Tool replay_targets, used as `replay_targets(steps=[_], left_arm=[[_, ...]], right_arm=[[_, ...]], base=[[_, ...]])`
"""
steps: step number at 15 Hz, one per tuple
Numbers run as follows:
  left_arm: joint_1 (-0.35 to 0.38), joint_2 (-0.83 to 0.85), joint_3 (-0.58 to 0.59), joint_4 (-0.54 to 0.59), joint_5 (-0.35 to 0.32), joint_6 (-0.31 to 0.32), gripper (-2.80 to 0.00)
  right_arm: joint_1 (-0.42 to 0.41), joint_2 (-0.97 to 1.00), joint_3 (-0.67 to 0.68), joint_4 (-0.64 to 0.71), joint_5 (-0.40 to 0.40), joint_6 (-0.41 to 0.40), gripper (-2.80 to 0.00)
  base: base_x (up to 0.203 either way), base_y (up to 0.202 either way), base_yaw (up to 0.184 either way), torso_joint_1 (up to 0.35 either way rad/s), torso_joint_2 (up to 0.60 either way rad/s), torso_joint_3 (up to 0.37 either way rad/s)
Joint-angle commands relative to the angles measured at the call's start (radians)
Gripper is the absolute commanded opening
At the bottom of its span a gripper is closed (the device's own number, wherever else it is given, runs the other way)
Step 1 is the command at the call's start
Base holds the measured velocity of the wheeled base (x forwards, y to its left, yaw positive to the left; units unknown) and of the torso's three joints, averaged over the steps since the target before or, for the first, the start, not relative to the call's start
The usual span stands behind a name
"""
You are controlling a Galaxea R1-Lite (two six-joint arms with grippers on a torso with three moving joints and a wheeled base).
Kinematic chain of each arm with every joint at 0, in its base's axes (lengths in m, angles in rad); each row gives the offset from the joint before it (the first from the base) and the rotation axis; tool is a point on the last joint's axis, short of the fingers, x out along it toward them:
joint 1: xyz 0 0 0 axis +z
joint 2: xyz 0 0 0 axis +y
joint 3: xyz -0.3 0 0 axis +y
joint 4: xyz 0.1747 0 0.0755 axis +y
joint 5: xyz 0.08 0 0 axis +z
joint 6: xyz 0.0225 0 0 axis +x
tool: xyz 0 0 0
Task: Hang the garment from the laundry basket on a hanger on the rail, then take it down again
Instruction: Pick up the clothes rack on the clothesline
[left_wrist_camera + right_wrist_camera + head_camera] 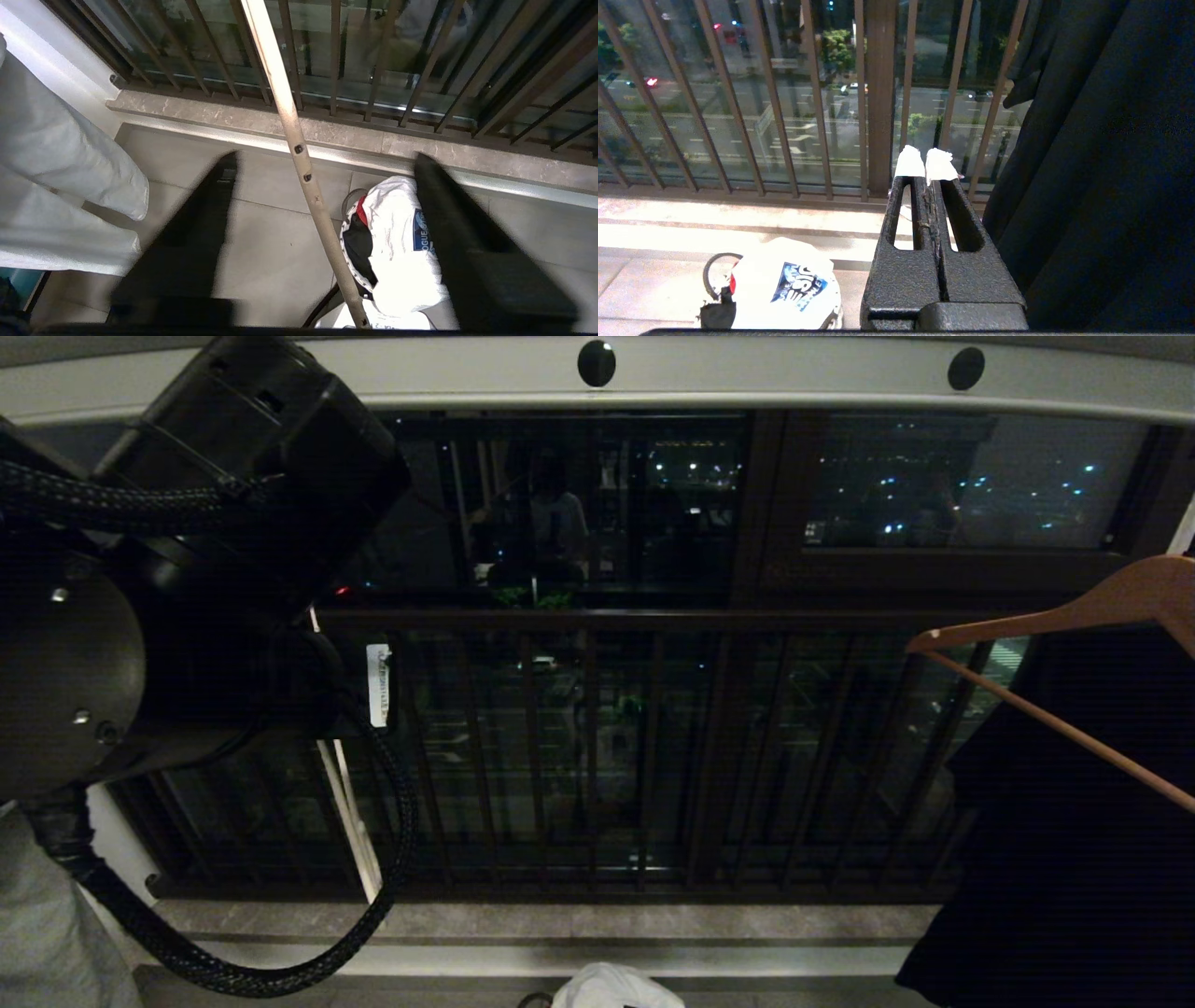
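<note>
Soft white cloth, your garment [397,252], heaped in the woven laundry basket [833,313]. Rail [747,373]: smooth, matt, pale grey. Below the rail, a wooden hanger [1074,616], satin brown, carries matt black cloth [1074,859]. Your right gripper [928,164]: rough, pebbled black finish, white fabric-like tips. Floor tiles [261,261] by the basket look smooth.

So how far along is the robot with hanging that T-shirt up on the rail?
Nothing looks done yet: the white T-shirt lies bundled in the laundry basket on the floor. In hand: the left gripper hangs high in front of the railing, jaws apart and empty; the right gripper is shut, holding nothing. Left: pick up the shirt, hang it on the rail, take it down.
</note>
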Motion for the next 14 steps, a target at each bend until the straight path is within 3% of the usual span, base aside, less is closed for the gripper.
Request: replay_targets(steps=[1,14], left_arm=[[0.000,-0.010,0.019,0.007,0.006,-0.002,-2.80],[0.002,-0.117,0.110,0.007,0.007,0.004,-2.80]], right_arm=[[0.000,0.000,0.002,0.000,0.000,0.000,-2.80],[0.000,0.001,0.002,0.000,0.000,0.000,-2.80]], base=[[0.000,0.000,0.000,0.000,0.00,0.000],[0.000,0.000,0.000,0.000,0.00,0.000]])
